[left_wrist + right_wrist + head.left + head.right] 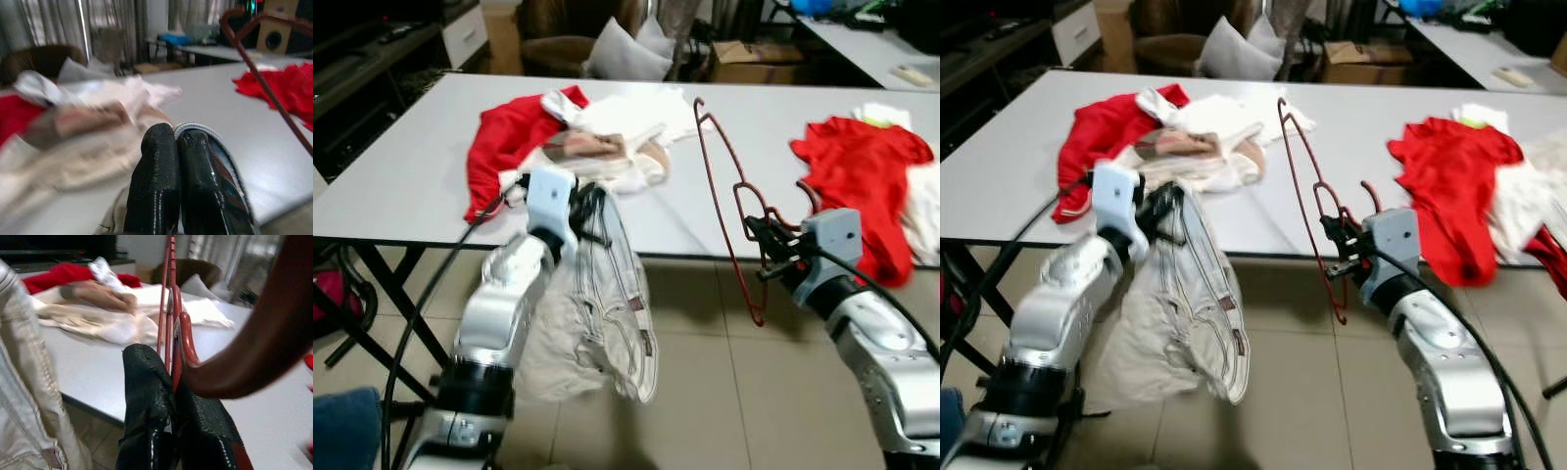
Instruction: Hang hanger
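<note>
Dark-red wire hanger (729, 211) was clamped upright in the right gripper (766, 247) at four o'clock, over the grey table's (411, 166) edge; cream fabric garment (597, 323) was pinched by the left gripper (582, 206).

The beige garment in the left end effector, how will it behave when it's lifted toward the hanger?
Likely floppy: the beige garment droops in folds below the left end effector, past the table edge. Probably light, since a pinch carries it. It may sway, while the red hanger looks stiff.
</note>
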Robot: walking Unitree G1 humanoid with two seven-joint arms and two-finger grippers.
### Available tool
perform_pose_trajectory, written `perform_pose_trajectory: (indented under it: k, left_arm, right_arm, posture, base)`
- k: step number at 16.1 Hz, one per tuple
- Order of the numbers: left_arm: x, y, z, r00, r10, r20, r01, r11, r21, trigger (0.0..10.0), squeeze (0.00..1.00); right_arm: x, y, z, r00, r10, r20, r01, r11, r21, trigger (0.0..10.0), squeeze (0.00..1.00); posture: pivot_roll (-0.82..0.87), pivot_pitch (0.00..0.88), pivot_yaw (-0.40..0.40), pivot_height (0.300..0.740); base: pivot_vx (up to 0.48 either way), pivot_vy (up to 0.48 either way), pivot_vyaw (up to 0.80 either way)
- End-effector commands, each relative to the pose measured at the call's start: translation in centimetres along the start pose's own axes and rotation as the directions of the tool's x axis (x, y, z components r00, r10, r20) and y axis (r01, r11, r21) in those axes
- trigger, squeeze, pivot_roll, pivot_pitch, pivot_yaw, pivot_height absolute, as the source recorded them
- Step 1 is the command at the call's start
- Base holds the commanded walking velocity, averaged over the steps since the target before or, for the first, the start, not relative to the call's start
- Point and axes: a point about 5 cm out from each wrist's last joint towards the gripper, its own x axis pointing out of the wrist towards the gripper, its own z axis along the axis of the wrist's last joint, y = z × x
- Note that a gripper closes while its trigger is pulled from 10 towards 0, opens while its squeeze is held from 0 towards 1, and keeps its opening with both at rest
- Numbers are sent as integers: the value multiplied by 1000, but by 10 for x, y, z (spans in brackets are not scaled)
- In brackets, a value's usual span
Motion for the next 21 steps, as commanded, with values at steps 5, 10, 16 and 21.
perform_pose_trajectory:
  k: [5,10,16,21]
  left_arm:
    - [27,26,46,997,3,77,-5,999,32,10000,0]
    - [49,33,63,998,-50,48,46,995,88,10000,0]
    - [60,16,110,968,-185,171,177,983,57,10000,0]
    - [47,-3,152,910,-322,263,310,947,86,10000,0]
  right_arm:
    - [-35,-7,42,918,397,25,-393,915,-86,10000,0]
    - [-82,3,52,674,725,-138,-731,682,10,10000,0]
    - [-71,19,30,614,734,-289,-761,648,31,10000,0]
    - [-26,14,37,745,616,-256,-659,740,-136,10000,0]
  posture:
    - [-157,0,9,719]
    - [-158,0,8,719]
    - [-156,0,2,719]
    - [-148,0,-9,719]
  base:
    - [380,0,0]
    - [379,0,0]
    - [362,0,0]
    - [341,0,0]
